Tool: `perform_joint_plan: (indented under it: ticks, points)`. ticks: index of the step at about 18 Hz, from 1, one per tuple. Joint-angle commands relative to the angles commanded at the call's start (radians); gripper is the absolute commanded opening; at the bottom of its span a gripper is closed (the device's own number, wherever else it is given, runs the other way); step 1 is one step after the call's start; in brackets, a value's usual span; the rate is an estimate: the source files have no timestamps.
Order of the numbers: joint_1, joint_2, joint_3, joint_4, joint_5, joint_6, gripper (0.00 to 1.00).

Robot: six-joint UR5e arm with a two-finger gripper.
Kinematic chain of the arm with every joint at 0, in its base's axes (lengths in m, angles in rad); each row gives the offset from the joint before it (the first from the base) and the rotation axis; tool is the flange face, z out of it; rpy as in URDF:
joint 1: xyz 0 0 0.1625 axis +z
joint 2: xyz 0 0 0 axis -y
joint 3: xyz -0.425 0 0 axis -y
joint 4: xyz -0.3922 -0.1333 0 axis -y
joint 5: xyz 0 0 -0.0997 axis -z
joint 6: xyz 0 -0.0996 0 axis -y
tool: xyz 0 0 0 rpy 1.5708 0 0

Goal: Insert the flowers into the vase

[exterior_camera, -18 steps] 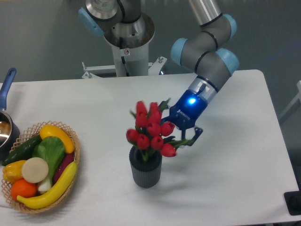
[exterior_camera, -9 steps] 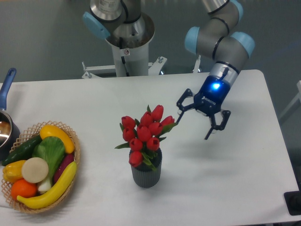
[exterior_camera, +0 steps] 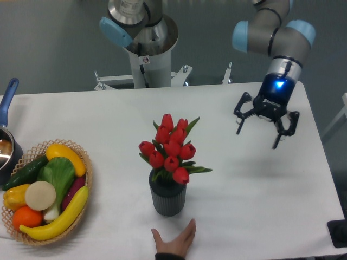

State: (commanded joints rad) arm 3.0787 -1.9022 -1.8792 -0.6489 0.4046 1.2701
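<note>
The flowers (exterior_camera: 169,149) stand in the vase (exterior_camera: 168,198) (gripper (exterior_camera: 259,132) spread wide, well apart).

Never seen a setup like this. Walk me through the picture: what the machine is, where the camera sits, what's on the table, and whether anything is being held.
There is one view, from a fixed camera looking down at a white table from the front. The grey and light-blue jointed machine is a robot arm; its base stands behind the table. At its end is a two-finger claw, open and holding nothing, hanging above the table's right side. Near the middle stands a dark ribbed vase with a bunch of red tulips standing in it. On the left is a wicker basket of fruit and vegetables, and beside it, at the picture's edge, a pot with a blue handle. At the bottom edge a person's hand reaches in near the vase, touching nothing.
</note>
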Motion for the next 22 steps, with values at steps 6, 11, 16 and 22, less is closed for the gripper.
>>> perform_joint_plan:
  ticks: [6, 11, 16, 22]
  points:
    - [-0.047, 0.034, 0.005, -0.002, 0.362, 0.031, 1.0]
    - [-0.19, 0.049, -0.009, -0.003, 0.757, 0.035, 1.0]
    - [-0.271, 0.049, -0.028, -0.003, 1.022, 0.037, 1.0]
    - [-0.368, 0.022, -0.02, -0.009, 1.196, 0.083, 1.0]
